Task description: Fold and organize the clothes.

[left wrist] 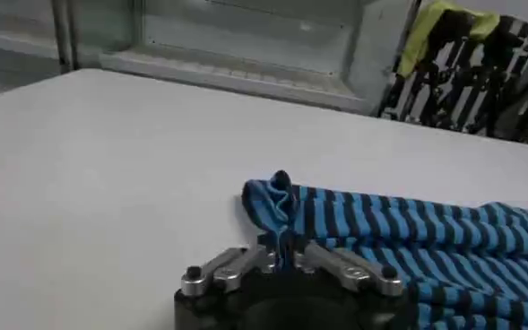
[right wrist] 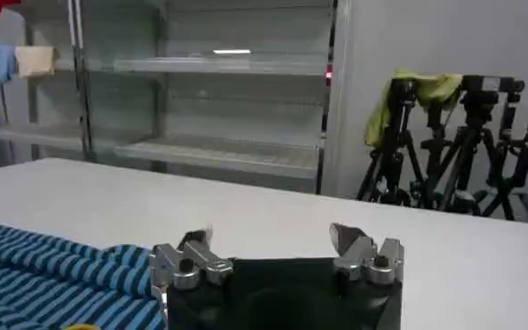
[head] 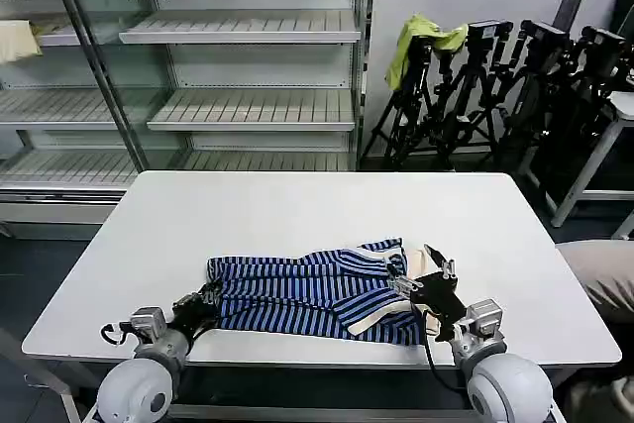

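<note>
- The left gripper [left wrist: 284, 262] was closed on a pinched fold at the left end of the shirt [head: 307, 294].
- The right gripper [head: 433, 277] stood open just above the shirt's right end, holding nothing.
- The shirt lay bunched near the front edge of the tabletop [head: 297, 210], long axis left to right, cream collar toward the right.
- Folding seemed only partly done; a neat stack was still left to make.

- The shirt [left wrist: 407, 229] is cut off by the edge in the left wrist view.
- A pinched fold of it hides between the left gripper [left wrist: 286, 258] fingers.
- The bottom edge of the head view cuts off the arms.
</note>
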